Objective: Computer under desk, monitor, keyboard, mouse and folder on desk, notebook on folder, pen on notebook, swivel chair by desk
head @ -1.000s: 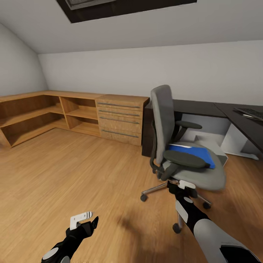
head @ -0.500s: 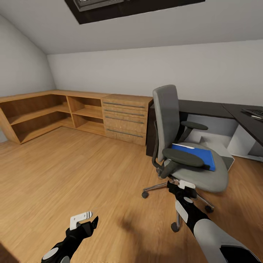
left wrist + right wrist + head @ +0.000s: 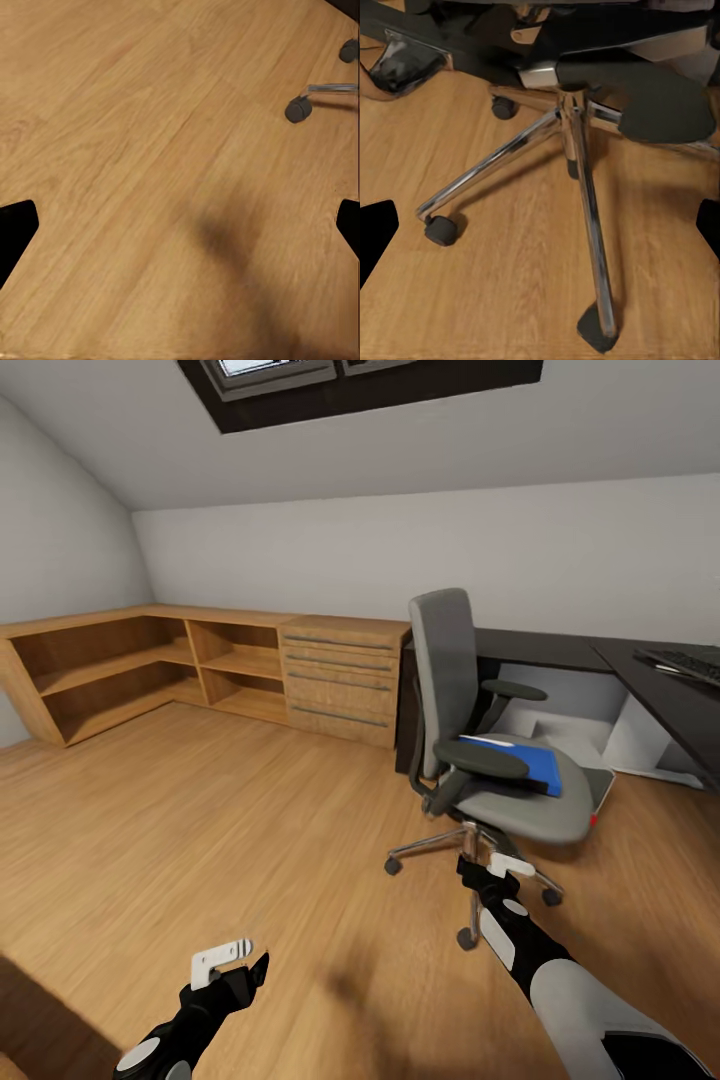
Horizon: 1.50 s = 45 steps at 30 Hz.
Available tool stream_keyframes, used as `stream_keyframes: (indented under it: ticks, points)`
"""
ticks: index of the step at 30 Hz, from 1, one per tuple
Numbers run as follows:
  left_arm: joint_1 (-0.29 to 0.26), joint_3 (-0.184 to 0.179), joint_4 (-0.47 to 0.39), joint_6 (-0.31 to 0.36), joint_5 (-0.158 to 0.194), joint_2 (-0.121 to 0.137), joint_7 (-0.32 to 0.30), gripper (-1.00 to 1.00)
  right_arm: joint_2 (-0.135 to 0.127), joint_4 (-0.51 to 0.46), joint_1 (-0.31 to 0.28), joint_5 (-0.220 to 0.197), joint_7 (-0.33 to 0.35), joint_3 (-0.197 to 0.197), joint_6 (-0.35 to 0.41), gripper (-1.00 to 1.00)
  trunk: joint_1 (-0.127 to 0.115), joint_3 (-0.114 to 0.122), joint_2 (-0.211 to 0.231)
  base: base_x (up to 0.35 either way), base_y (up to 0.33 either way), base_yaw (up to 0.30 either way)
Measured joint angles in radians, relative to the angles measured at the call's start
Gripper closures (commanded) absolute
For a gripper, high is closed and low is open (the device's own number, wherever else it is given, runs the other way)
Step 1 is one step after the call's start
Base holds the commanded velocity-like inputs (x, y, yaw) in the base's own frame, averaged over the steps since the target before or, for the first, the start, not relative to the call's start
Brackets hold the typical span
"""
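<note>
Swivel chair (image 3: 500, 760) ahead, folder (image 3: 520, 758) on its seat near the surface (image 3: 560, 650); open floor (image 3: 200, 830) leftward; both claws look spread, probably.

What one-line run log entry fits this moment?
phase: approach | swivel chair: near desk | folder: on seat | left claw: open, empty

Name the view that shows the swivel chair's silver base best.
The right wrist view: the swivel chair's base shows close, legs and castors clear. The head view has it small under the seat; the left wrist view catches one leg tip and two castors.
</note>
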Motion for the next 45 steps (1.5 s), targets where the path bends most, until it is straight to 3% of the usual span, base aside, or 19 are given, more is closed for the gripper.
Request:
stream_keyframes:
  ticks: [11, 45]
  points:
    - [0.0, 0.0, 0.0, 0.0, 0.0, 0.001, 0.0, -1.0, 0.0, 0.0, 0.0, 0.002, 0.0, -0.001, 0.0, -1.0, 0.0, 0.0, 0.0, -0.158, 0.001, -0.216]
    - [0.0, 0.0, 0.0, 0.0, 0.0, 0.001, 0.0, -1.0, 0.0, 0.0, 0.0, 0.0, -0.001, 0.0, 0.0, -1.0, -0.001, 0.0, 0.0, -0.003, 0.0, -0.219]
